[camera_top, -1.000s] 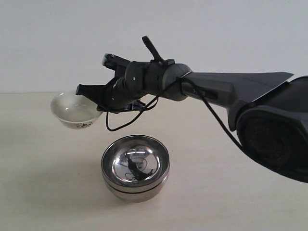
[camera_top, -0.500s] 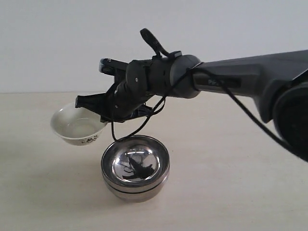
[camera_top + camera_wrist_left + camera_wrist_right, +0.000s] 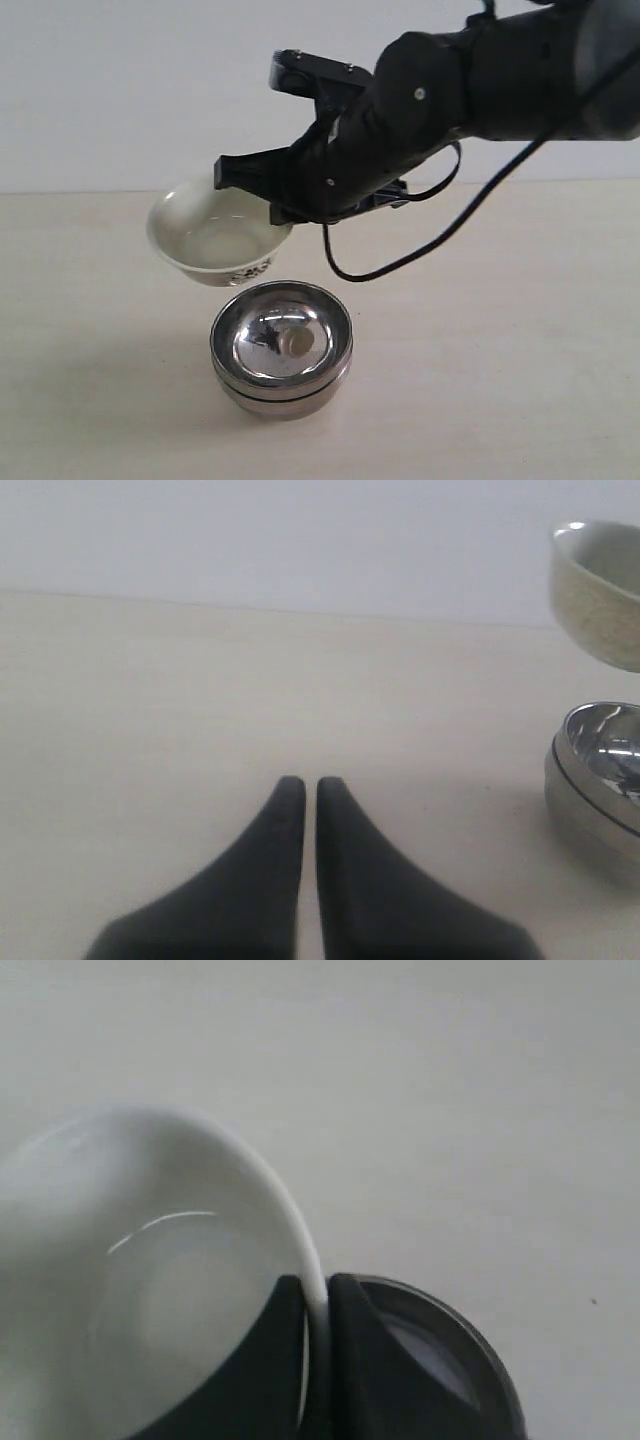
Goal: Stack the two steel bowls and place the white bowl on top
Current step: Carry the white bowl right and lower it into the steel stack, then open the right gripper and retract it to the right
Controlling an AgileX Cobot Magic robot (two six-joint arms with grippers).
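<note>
**White bowl carried at the rim, not yet centred over the steel stack**

My right gripper (image 3: 305, 1295) is nearly closed. Its two dark fingers pinch the rim of the small cream-white ceramic bowl with the dark floral band (image 3: 210, 240), one finger inside the wall and one outside. That rim is all it holds. The bowl hangs clear of the pale wooden desk (image 3: 500, 400), mouth up and a little tilted.

Directly below the fingers, the right wrist view shows part of the two shiny round steel bowls (image 3: 280, 345). They are already nested one in the other and stand about midway between the desk's left and right edges, toward its near edge.

The relation that governs the next move is the offset between the two. In the exterior view the white bowl is above the stack and displaced toward the desk's left edge, so that only its right side overlaps the stack's rim. I cannot tell how much of this displacement is height and how much lies toward the far edge. As I judge it, the bowl must travel toward the right edge until it is centred, be levelled, and then descend. A round bowl has no long axis to align.

My left gripper (image 3: 302, 785) has its fingers almost touching with nothing between them. It sits high over bare desk, well toward the left edge. The stack and the white bowl appear only at the margin of its view, so the right arm is the nearer one.
</note>
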